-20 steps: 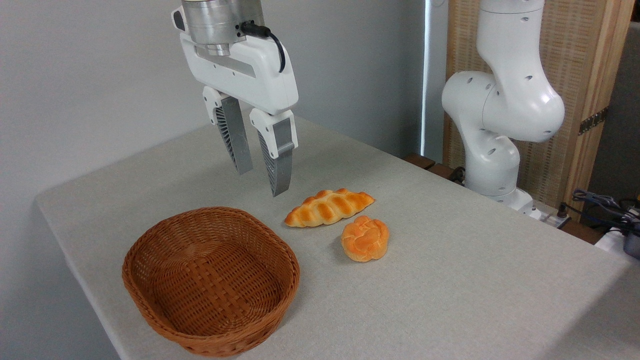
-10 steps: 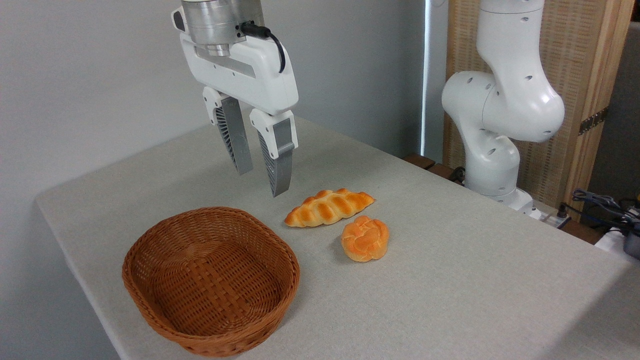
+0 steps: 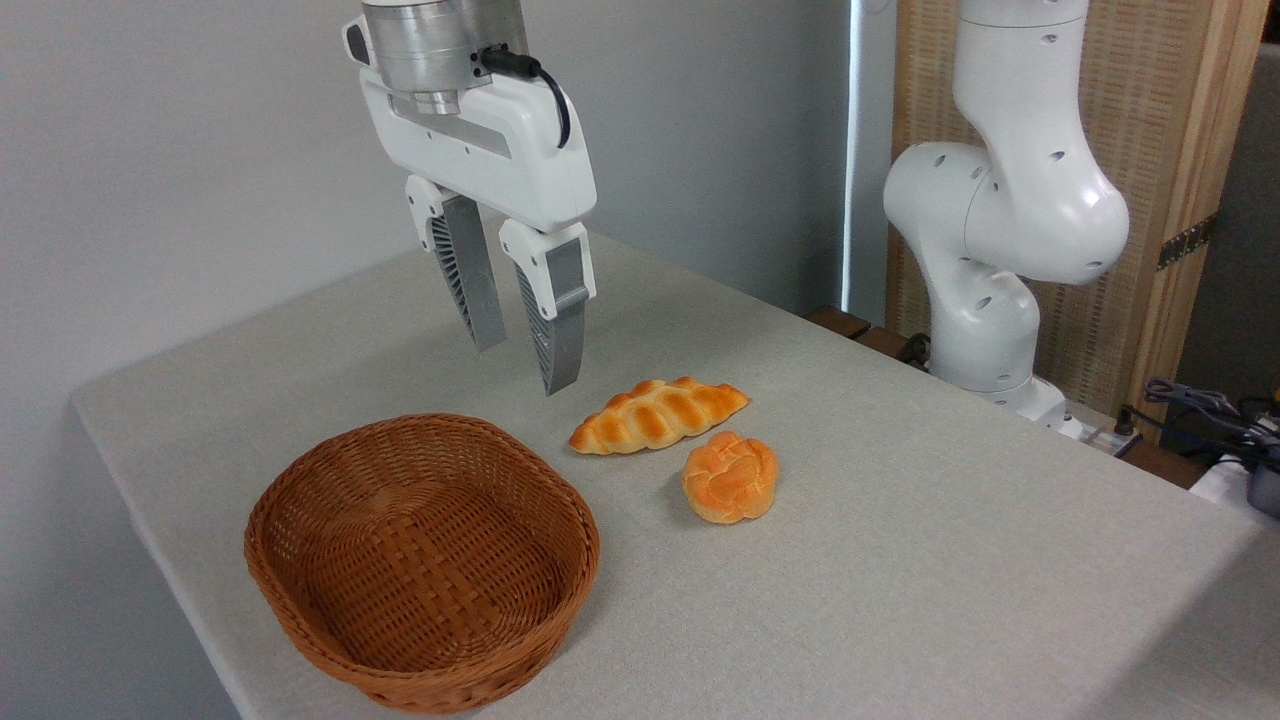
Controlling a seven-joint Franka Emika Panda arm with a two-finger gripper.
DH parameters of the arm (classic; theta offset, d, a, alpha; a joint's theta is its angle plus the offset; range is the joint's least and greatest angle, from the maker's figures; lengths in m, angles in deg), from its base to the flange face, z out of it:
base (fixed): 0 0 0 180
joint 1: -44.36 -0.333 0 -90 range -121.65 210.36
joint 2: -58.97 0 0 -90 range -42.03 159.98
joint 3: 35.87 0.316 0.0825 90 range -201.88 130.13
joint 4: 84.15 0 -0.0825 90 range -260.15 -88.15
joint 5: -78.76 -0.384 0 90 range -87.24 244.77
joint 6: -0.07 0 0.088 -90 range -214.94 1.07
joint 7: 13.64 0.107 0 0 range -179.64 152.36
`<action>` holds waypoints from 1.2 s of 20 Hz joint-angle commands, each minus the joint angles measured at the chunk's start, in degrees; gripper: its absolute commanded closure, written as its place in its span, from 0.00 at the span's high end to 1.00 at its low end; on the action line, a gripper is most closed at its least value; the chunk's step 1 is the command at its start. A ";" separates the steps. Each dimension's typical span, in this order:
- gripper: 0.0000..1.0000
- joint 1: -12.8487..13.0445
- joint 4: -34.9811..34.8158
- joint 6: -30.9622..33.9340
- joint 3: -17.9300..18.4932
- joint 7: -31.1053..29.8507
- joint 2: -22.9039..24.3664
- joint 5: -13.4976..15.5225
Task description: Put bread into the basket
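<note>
Almost nothing is changing: the claw (image 3: 524,368) is staying parted and empty, hovering above the table (image 3: 900,520) beside the bread (image 3: 658,415). Nothing is sitting in the basket (image 3: 420,560) yet, so the pickup is still ahead.

Bright, even, sharply focused indoor light; a soft shadow lies at nine o'clock of the small round knotted orange bun (image 3: 730,477), no glare.

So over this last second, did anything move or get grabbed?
Hardly anything. The tool hangs open and empty above the table, left of the bread, with at most a barely visible shift. Nothing was taken hold of or let go. The bread, the round bun and the empty basket lie where they were.
</note>
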 commanded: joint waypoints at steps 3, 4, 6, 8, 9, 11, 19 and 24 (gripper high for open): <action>1.00 0.44 -0.15 1.52 0.45 -0.59 0.33 -0.13; 1.00 0.44 -0.67 1.52 0.37 -0.59 0.59 -0.13; 1.00 0.44 -3.47 1.43 0.37 -0.50 2.34 -0.22; 1.00 0.52 -7.16 0.12 0.10 -0.41 4.71 -0.13; 1.00 0.87 -9.35 -1.11 0.10 -0.41 6.20 -0.13; 1.00 2.10 -14.62 -4.09 0.63 -0.32 9.89 -0.22; 1.00 5.62 -29.84 -7.36 0.80 3.71 19.56 -0.22; 1.00 7.99 -39.25 -12.89 0.63 5.39 23.53 -0.13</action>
